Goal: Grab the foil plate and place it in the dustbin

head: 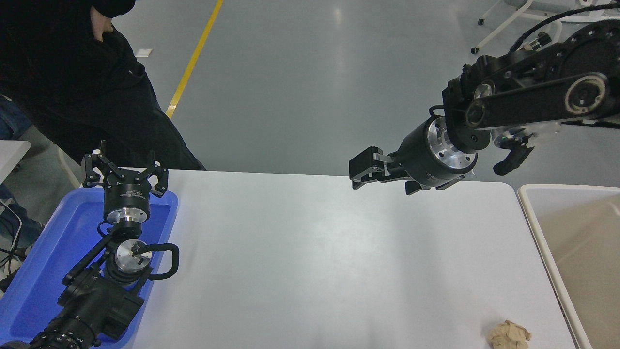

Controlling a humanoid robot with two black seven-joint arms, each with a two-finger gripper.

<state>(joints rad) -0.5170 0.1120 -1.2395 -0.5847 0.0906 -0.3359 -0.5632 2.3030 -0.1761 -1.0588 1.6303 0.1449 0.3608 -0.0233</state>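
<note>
While a tan paper wad [508,335] lies nearest, no foil plate shows on the table [310,252] or in the dustbin [576,252] at right. Farther off, the right end effector [361,170] hangs clenched and empty; I'd guess the task's done.

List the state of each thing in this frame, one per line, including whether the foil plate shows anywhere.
Foil plate: not visible anywhere.
Dustbin: upright at the table's right end, open-topped, visible part empty.
Right gripper: raised over the table's far edge, shut, holding nothing.
Left gripper: parked over the blue tray, open, empty.
Paper wad: crumpled, on the white table near the dustbin.
</note>
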